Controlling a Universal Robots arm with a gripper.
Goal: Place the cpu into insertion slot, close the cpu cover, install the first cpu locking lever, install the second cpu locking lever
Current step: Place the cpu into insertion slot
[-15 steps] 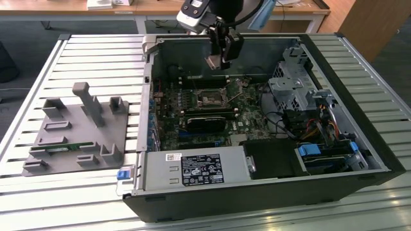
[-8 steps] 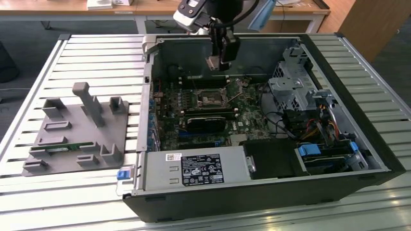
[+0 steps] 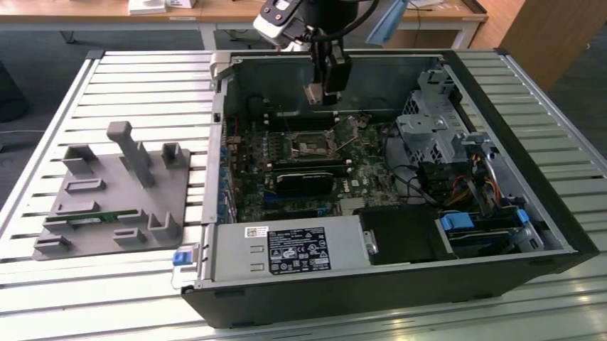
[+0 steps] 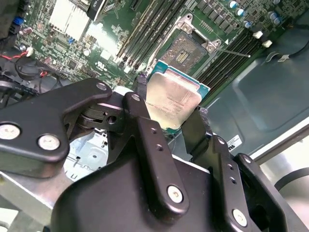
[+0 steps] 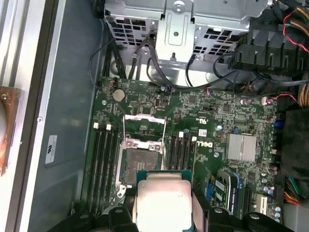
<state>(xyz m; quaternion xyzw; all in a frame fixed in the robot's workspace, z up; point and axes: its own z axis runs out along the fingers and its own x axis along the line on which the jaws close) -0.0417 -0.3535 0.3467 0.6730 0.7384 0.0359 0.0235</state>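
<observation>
Fixture: a grey moulded fixture (image 3: pixel 114 188) is seen at the exterior view's left, set on the slatted table (image 3: pixel 57 305); a green memory stick (image 3: pixel 95 219) is lodged in one of its holders.
Computer case: an open computer case (image 3: pixel 379 305) is laid on its side to the right of the fixture; the green motherboard (image 3: pixel 360 174) is exposed inside it; a power supply (image 3: pixel 284 249) is mounted along the near wall.
Gripper: the gripper (image 3: pixel 320 99) is positioned over the case interior, above the motherboard; its fingers (image 4: pixel 195 128) are clamped on two opposite edges of the cpu.
Cpu: the cpu (image 4: pixel 174 101) is carried between the fingers, its pale metal top turned towards the wrist cameras; it is held in the air, apart from the insertion slot, and is not seated.
Insertion slot: the insertion slot (image 5: pixel 137 164) is exposed on the motherboard; it is flanked on two sides by memory slots (image 5: pixel 104 164); its dark contact field is visible in both wrist views.
Cpu cover: the cpu cover (image 5: pixel 143 143) is held raised off the slot; the board is seen through its window.
Locking lever: one thin locking lever (image 4: pixel 234 50) is seen standing free beside the slot, unlatched.
Black card: a black card (image 3: pixel 303 181) is fitted on the board near the slot.
Drive cage: a perforated metal drive cage (image 3: pixel 427 131) is fixed at the exterior view's right; coloured cables (image 3: pixel 474 188) are routed beside it.
</observation>
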